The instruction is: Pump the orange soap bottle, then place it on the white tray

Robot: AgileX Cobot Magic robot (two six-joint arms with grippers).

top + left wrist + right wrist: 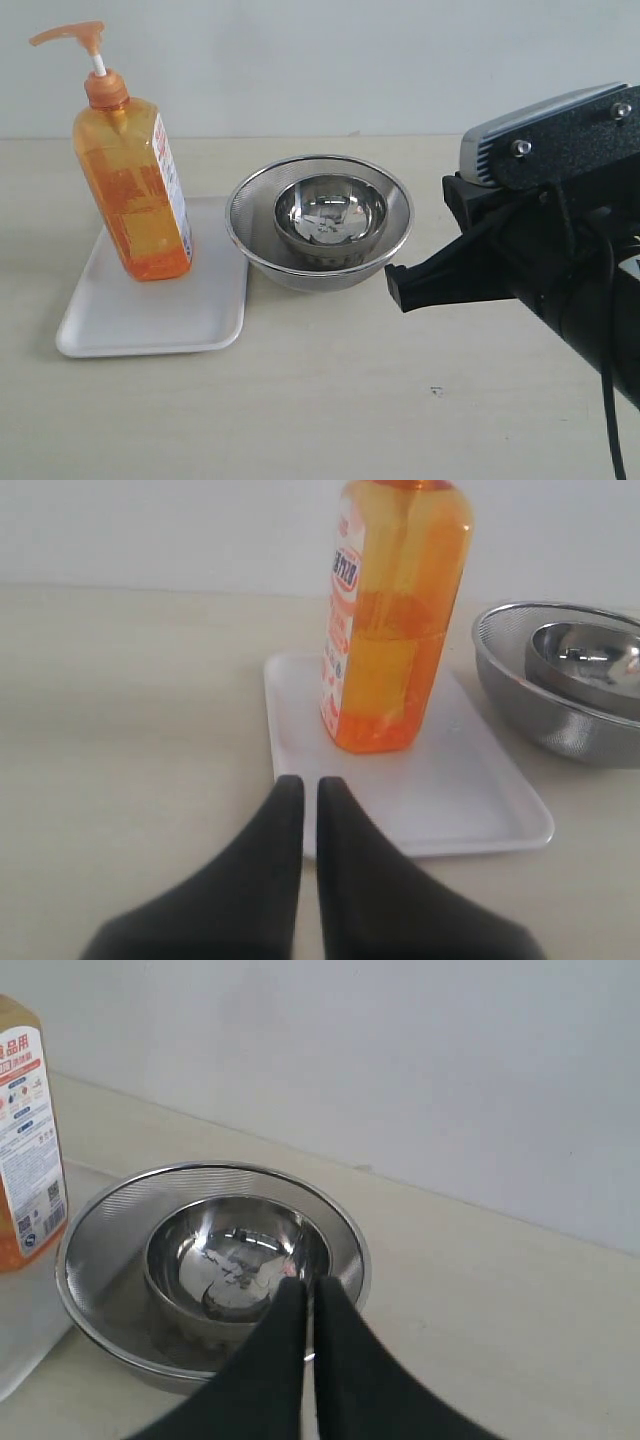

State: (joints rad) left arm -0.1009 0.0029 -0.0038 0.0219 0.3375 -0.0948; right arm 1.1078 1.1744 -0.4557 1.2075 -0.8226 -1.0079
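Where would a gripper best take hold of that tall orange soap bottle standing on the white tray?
Probably around the flat-sided body of the orange soap bottle, about mid-height, coming in level from the open side away from the steel bowls. It stands upright, and its pump head overhangs the top, so a grip from above looks awkward.

We find writing only on the white labels [28, 1130] of the orange soap bottle [400, 630]. In the right wrist view, one label's top line ends in the large red-orange Chinese characters 品用. The red band of white characters beneath them and the small print lower down are too fine for us to read. In the left wrist view we see a red logo on the label on the opposite side, blurred beyond reading.
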